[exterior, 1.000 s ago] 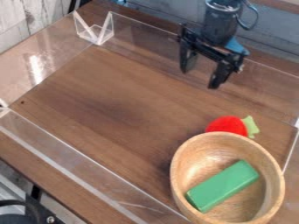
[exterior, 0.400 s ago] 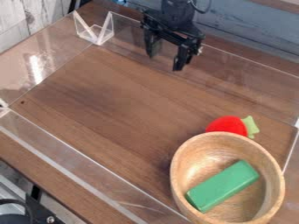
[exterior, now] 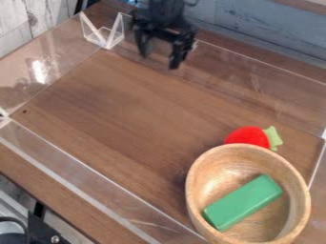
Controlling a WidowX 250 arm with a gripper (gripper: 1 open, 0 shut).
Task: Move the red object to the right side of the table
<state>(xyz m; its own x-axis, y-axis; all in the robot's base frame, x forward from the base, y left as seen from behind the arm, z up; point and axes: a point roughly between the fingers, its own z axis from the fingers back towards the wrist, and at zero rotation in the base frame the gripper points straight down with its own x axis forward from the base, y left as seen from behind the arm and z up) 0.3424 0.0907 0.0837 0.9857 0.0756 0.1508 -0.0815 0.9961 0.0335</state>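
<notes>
The red object, a small round toy fruit with a yellow-green tip, rests on the dark wood table just behind the rim of the wooden bowl, at the lower right of the camera view. My gripper hangs near the back wall, left of centre, far up and left of the red object. It points down with its black fingers spread apart and nothing between them.
A green rectangular block lies inside the bowl. Low clear acrylic walls border the tabletop. A small clear acrylic stand sits at the back left corner, close to my gripper.
My gripper has travelled left along the back of the table, from right of centre to left of centre, staying open. The red object, bowl and block have not moved.
</notes>
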